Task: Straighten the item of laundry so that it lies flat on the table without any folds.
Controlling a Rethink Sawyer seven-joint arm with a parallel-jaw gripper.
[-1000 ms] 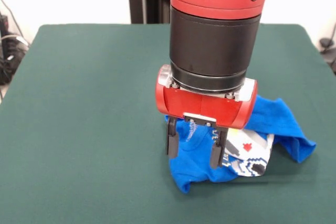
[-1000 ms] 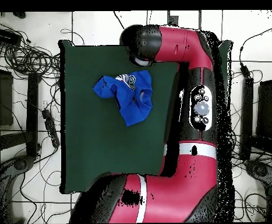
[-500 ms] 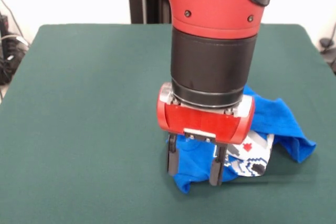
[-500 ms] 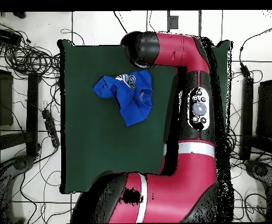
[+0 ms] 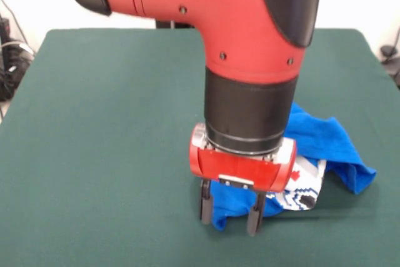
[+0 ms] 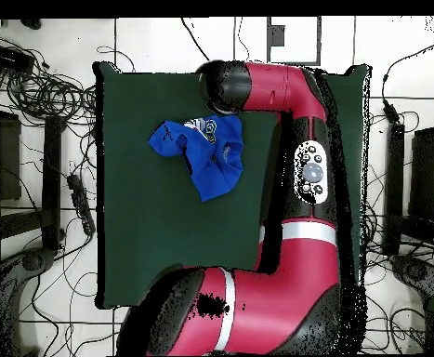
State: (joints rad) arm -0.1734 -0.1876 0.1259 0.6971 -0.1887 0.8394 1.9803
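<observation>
Lowered since the earlier frame, gripper (image 5: pixel 227 212) straddles the near corner of the crumpled blue T-shirt (image 5: pixel 325 142), jaws spread, tips still well above the green table (image 5: pixel 100 154); shirt toward the near right edge.

1 blue T-shirt (image 5: pixel 325 145), crumpled, on 1 green bench (image 5: pixel 100 129). 1 red-and-black robot arm (image 5: pixel 250 48) w/ 1 gripper (image 5: pixel 228 209), 2 fingers (image 5: pixel 204 203) visible. No other items on bench.

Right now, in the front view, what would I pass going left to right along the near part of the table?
Bare green table → the open gripper, its fingers straddling the shirt's near corner → the crumpled blue T-shirt → bare table again.
</observation>
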